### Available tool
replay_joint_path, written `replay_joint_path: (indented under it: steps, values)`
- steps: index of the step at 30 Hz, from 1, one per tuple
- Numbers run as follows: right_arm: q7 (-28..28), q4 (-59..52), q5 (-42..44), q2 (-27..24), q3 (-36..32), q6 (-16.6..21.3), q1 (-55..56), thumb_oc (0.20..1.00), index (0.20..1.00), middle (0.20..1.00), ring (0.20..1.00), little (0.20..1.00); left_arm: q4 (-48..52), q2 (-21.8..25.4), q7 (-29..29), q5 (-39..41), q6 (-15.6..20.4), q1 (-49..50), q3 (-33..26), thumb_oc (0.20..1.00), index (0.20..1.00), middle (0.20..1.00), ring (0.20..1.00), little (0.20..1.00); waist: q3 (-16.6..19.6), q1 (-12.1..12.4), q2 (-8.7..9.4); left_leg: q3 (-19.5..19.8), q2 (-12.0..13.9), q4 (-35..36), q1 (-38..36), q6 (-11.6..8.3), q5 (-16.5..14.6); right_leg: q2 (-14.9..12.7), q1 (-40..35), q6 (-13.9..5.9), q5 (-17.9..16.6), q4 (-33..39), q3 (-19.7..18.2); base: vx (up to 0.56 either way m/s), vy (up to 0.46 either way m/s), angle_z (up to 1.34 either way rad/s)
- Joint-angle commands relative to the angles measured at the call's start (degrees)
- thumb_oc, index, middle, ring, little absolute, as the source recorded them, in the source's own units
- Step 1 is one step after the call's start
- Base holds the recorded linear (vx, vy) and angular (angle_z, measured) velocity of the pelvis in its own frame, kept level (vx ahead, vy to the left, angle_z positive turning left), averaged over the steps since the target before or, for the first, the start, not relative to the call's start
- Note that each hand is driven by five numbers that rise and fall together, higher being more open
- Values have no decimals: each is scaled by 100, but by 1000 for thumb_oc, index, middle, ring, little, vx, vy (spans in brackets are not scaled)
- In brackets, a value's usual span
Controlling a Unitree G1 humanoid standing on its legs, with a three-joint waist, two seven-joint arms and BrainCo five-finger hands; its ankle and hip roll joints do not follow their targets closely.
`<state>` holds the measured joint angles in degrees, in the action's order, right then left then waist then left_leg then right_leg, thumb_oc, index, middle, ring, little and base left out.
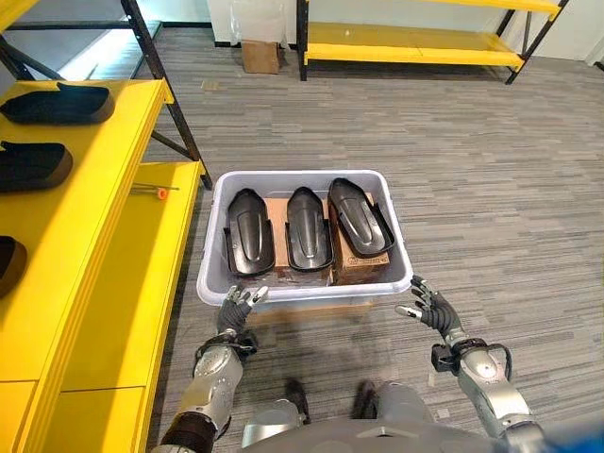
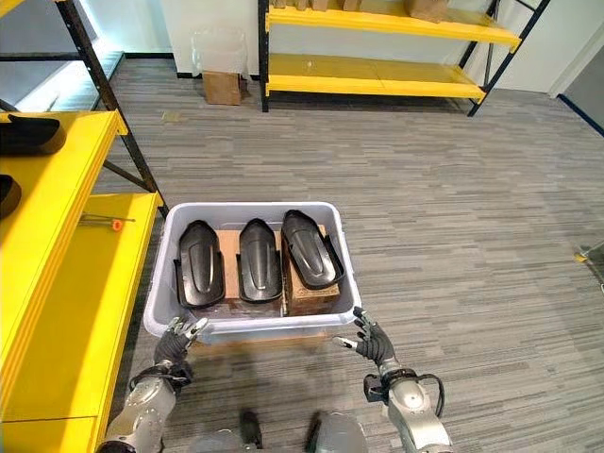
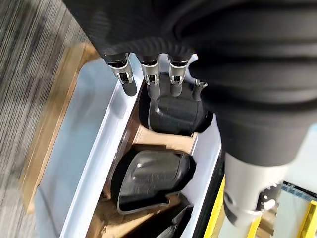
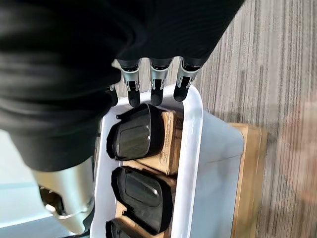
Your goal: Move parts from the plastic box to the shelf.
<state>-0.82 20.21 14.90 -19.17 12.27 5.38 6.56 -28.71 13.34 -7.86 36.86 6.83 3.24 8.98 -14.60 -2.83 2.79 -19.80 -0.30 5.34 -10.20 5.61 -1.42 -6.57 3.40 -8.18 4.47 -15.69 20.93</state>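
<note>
A pale grey plastic box [image 1: 302, 289] sits on a low wooden stand on the carpet in front of me. Inside it, three black moulded parts rest on brown cardboard: the left part [image 1: 248, 232], the middle part [image 1: 308, 228] and the right part [image 1: 360, 216]. My left hand [image 1: 236, 311] hovers open just short of the box's near left corner. My right hand [image 1: 429, 306] hovers open beside the near right corner. Neither hand holds anything. The yellow shelf [image 1: 90, 208] stands at the left, with black parts [image 1: 57, 104] lying on its upper level.
A small orange-tipped tool [image 1: 156, 192] lies on the shelf's lower level. A second yellow rack [image 1: 415, 42] and a cardboard box [image 1: 261, 56] stand far back. Open carpet stretches to the right of the plastic box.
</note>
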Motion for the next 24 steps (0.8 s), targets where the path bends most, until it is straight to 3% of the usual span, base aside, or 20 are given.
replay_joint_path:
  steps: [1,3,13,18,19,21,23,24]
  values:
    - [188,-132,62,-159,-172,221,-96,1000,1000,1000,1000,1000,364,1,60,-141,276,-177,306,1000,1000,1000,1000,1000,61,-249,204,582,-212,-290,-242,-241,-490,287,-66,-17,-1165,1049,-739,151,-129,56]
    - [194,-108,21,-106,-206,242,-39,1000,1000,1000,1000,1000,443,-28,87,-248,238,-156,414,1000,1000,1000,1000,1000,65,-299,207,686,-229,-277,-272,-227,-505,336,-67,11,-1160,1113,-890,148,-112,99]
    - [379,180,-132,-58,-29,171,-352,1000,1000,1000,1000,1000,605,-47,180,-154,55,-236,655,1000,1000,1000,1000,1000,253,-270,138,439,-158,-523,-281,-338,-589,378,-544,261,-919,1539,-802,125,-107,10]
    - [406,177,-348,-167,-37,191,-399,1000,1000,1000,1000,1000,629,-102,166,0,362,-196,636,1000,1000,1000,1000,1000,315,-275,131,213,-104,-1089,-142,-413,-784,425,-780,423,-801,1744,-777,98,-171,-7]
    - [356,120,-377,-232,-60,268,-360,1000,1000,1000,1000,1000,689,-117,157,147,450,-198,591,1000,1000,1000,1000,1000,287,-242,160,46,185,-2242,288,-702,-288,457,-937,606,-707,1827,-686,61,-282,-9]
    - [371,64,-482,-289,-73,284,-338,1000,1000,1000,1000,1000,739,-110,187,244,468,-213,516,1000,1000,1000,1000,1000,207,-214,146,107,543,-3042,676,-937,-91,511,-1106,677,-578,1841,-713,77,-207,-5]
    - [425,53,-527,-356,-70,268,-327,1000,1000,1000,1000,1000,713,-102,228,290,405,-266,390,1000,1000,1000,1000,1000,154,-276,163,-190,1076,-3141,813,-1046,146,482,-1166,748,-513,1842,-657,71,-79,-21]
    - [416,61,-516,-371,-72,266,-328,1000,1000,1000,1000,1000,671,-117,255,301,415,-275,362,1000,1000,1000,1000,1000,147,-304,140,-226,1195,-3053,781,-1083,179,495,-1195,753,-487,1842,-657,149,137,-47]
